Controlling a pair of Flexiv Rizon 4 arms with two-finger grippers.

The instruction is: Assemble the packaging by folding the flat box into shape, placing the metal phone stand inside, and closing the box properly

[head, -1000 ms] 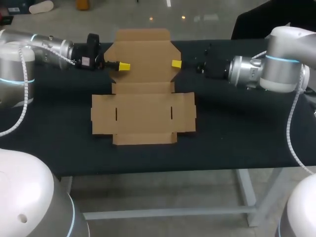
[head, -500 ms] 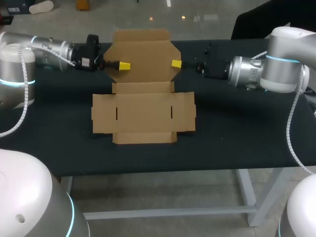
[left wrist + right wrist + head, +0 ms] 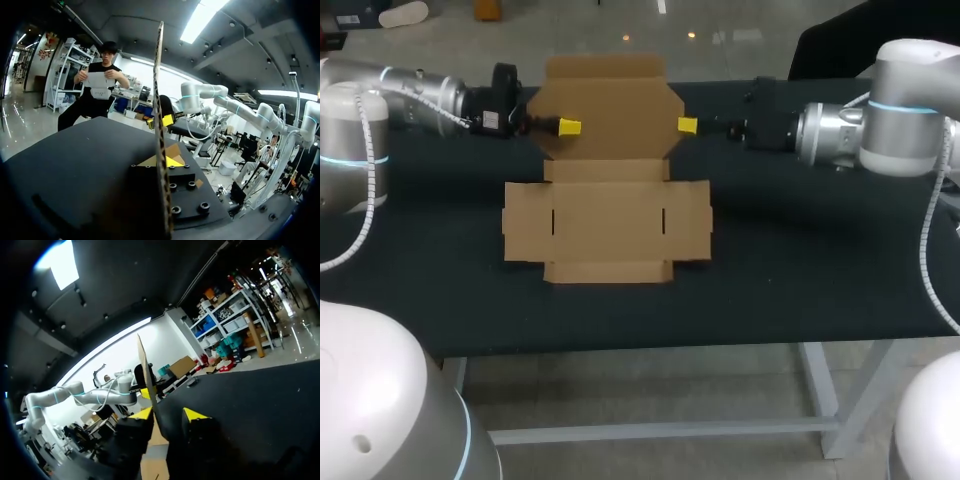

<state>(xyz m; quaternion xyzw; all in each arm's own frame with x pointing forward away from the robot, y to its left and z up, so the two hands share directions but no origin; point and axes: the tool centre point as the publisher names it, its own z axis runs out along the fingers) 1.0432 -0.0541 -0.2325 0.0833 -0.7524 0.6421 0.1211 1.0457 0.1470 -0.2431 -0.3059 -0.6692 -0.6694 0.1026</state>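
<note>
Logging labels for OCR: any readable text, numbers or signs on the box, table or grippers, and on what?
None readable.
The flat box: plain cardboard, no print visible.
The sticker behind the left gripper: too small to read.

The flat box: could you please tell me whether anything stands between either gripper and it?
Nothing visible does. The left gripper and the right gripper are already at opposite side edges of the rear panel of the flat box.
</note>
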